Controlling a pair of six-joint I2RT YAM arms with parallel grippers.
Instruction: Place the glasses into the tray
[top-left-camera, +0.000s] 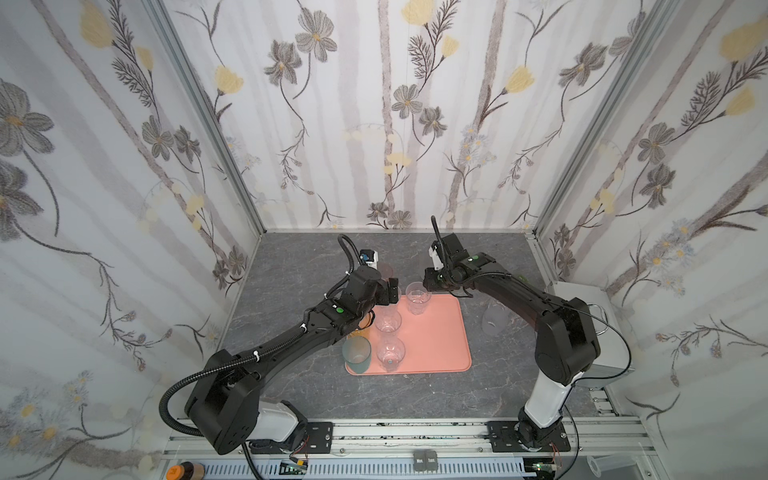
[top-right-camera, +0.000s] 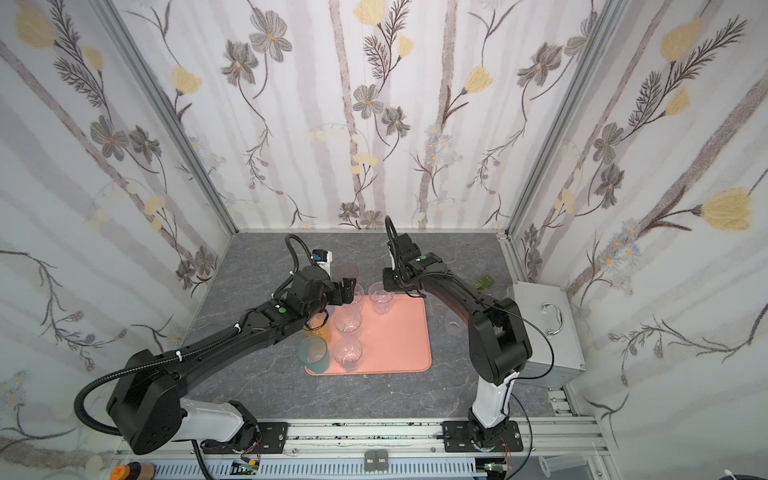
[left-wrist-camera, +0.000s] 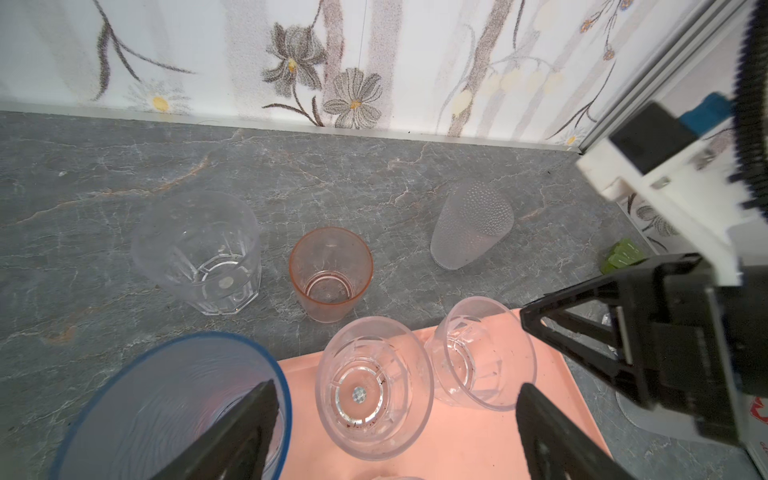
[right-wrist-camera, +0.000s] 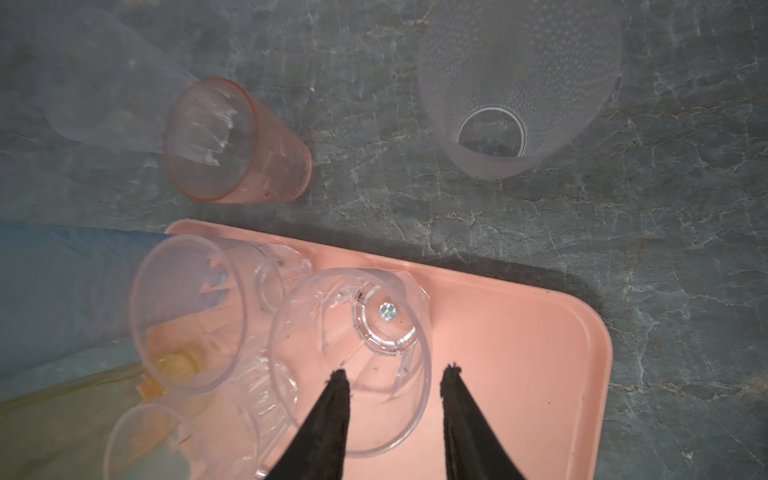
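Glasses crowd the left side of the pink tray in both top views. Clear ones stand in a row, a teal one sits at the near left corner, and an amber one is half hidden under the left arm. The right gripper hangs over the clear glass at the tray's far edge. Its jaws are partly apart, one finger inside the rim and one outside, and they look free of the wall, so I take it to be holding nothing. The left gripper is spread wide and empty above the neighbouring clear glasses. Out on the table beyond the tray stand a pink-red tumbler, a clear faceted one and a dotted frosted one, all upright. Another frosted one stands to the right of the tray, near the right arm. These tumblers look light, stiff and thin-walled, with smooth sides that would slip under a loose pinch, and the tall ones would probably tip if nudged near the top. The safest hold seems to be at the rim, one finger inside and one outside. The squeeze should be gentle, and the set-down needs care because the glasses on the tray stand so close together.
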